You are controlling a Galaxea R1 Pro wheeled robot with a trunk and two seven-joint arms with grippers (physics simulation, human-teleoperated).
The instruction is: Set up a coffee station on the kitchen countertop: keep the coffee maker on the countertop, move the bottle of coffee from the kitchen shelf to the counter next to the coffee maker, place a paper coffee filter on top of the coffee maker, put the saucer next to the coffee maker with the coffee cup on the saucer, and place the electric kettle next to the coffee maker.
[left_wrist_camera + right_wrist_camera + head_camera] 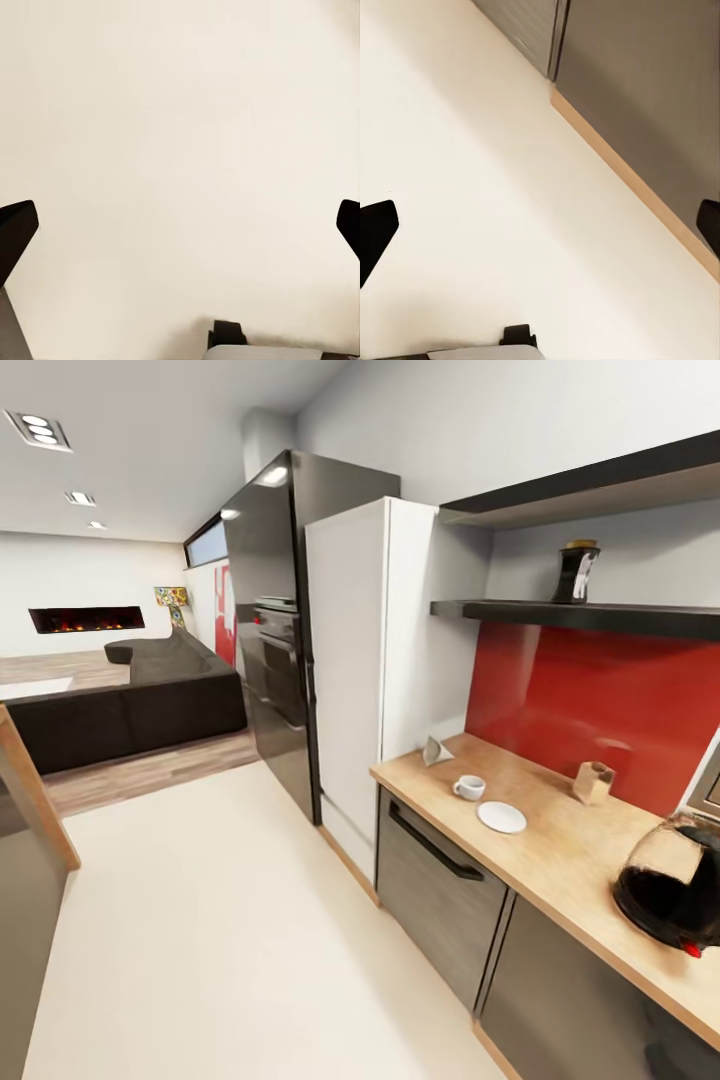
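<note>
A dark bottle of coffee (pixel 576 572) with a gold lid stands on the lower black shelf (pixel 620 618). Below it, the wooden countertop (pixel 560 840) carries a white paper filter cone (pixel 437 750), a white coffee cup (pixel 469 787), a white saucer (pixel 501 817) and a small tan object (pixel 593 782). At the right edge sits a dark rounded glass pot (pixel 672 880); I cannot tell whether it is the coffee maker or the kettle. My left gripper (pixel 180 232) is open over bare cream floor. My right gripper (pixel 540 232) is open above the floor beside the cabinet base.
Grey cabinet fronts (pixel 440 880) with a black handle run under the counter. A white fridge (pixel 375 660) and a dark oven tower (pixel 275 630) stand beyond. A wooden counter edge (pixel 30 790) is at the left, a dark sofa (pixel 130 705) further back.
</note>
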